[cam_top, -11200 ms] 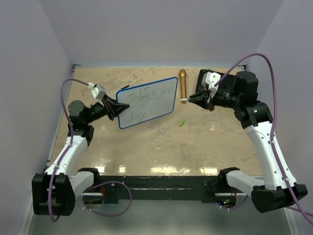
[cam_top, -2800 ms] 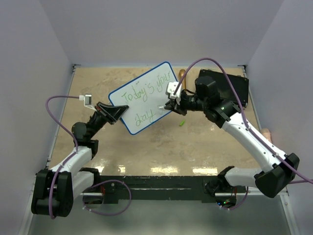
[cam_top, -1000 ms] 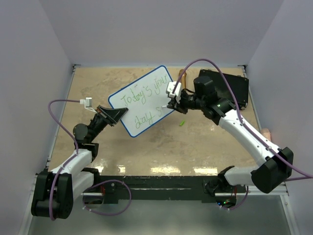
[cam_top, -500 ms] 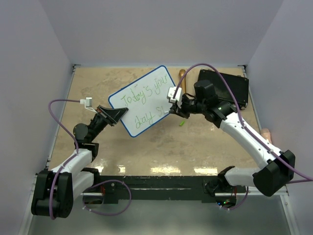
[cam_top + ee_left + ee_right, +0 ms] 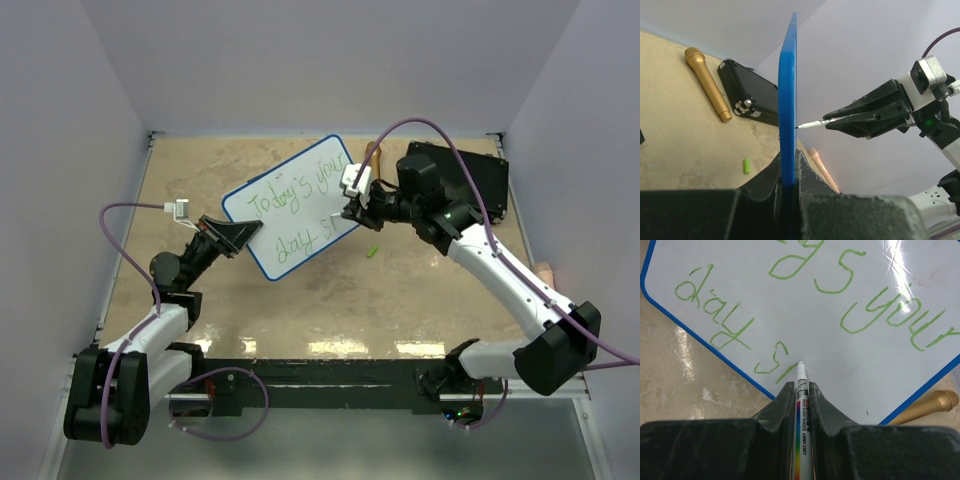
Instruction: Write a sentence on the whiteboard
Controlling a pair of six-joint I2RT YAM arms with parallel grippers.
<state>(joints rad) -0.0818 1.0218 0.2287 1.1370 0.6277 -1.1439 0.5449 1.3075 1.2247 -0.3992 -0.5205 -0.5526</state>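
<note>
Above the counter [image 5: 300, 300], how was the whiteboard [image 5: 295, 200] supported? (Inspector)

Left claw [image 5: 230, 234] was clamped on its left edge. The board stood tilted, raised clear of the surface. (Operator)

And the right claw [image 5: 350, 212]? (Inspector)

Clamped on a marker [image 5: 801, 400], with the tip touching the board on the lower line of writing. (Operator)

Progress? (Inspector)

Green text read "Today's your day", followed by a few strokes of a further word. By my judgement the sentence was incomplete: that word needed finishing. A small green piece [image 5: 371, 251], possibly the cap, lay loose on the counter, so capping was probably also left to do. (Operator)
</note>
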